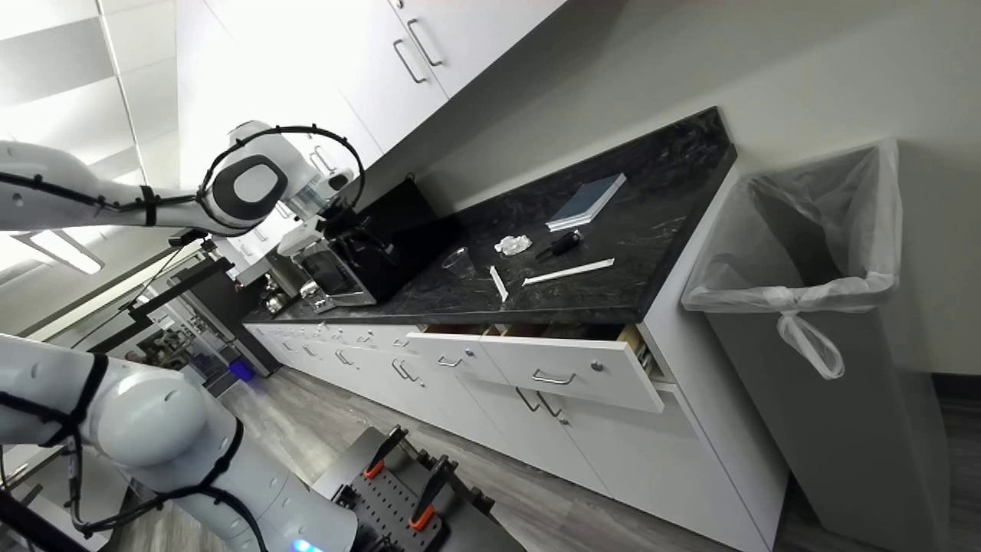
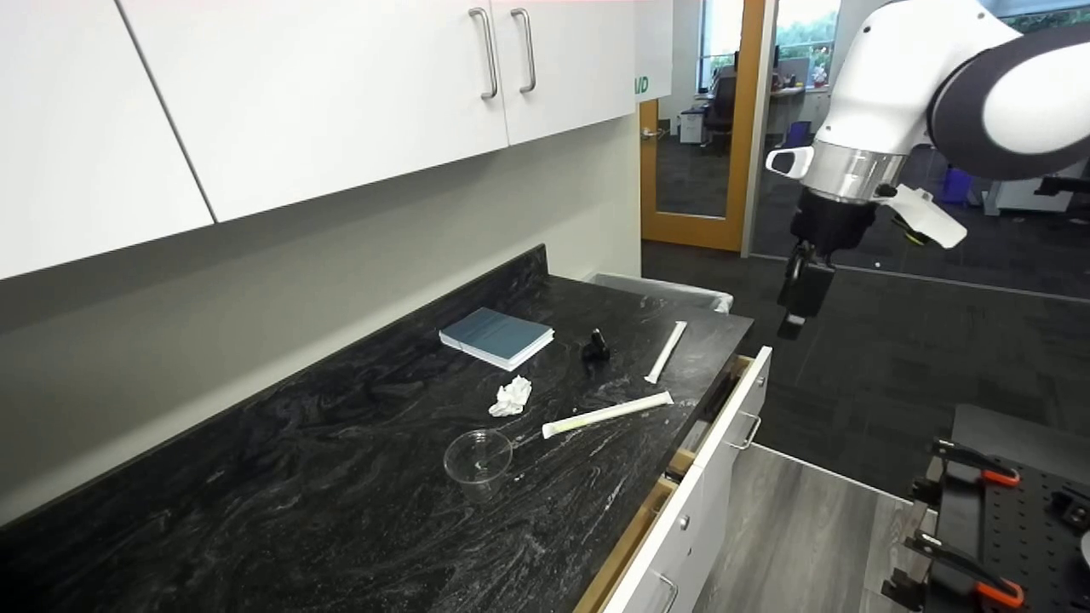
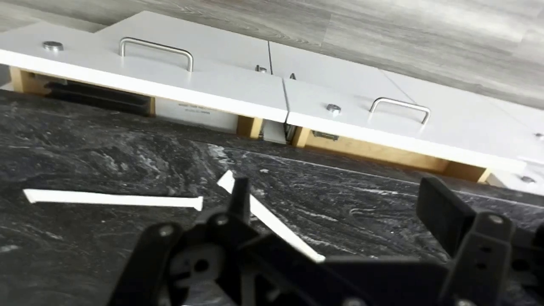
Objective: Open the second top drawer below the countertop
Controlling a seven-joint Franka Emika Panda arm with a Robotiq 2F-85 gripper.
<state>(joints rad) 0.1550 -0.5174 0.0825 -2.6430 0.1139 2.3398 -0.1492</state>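
Observation:
The second top drawer, white-fronted with a small metal handle, is partly open in both exterior views (image 1: 483, 366) (image 2: 673, 553). It also shows in the wrist view (image 3: 357, 117), right of centre, with its tan wooden box visible behind the front. The dark speckled countertop (image 1: 651, 230) lies above it, also in an exterior view (image 2: 341, 477) and the wrist view (image 3: 106, 255). My gripper (image 3: 335, 185) is open and empty, its fingers wide apart. It is raised, seen against the countertop near its front edge. It also shows in both exterior views (image 1: 375, 249) (image 2: 794, 322), apart from the drawer.
A wider end drawer (image 1: 575, 360) beside it stands further out. A lined bin (image 1: 843, 399) stands past the counter end. A blue book (image 2: 494, 332), clear cup (image 2: 479, 460), crumpled paper (image 2: 511, 398) and white strips (image 2: 609, 415) lie on the countertop. Upper cabinets (image 2: 324, 85) overhang it.

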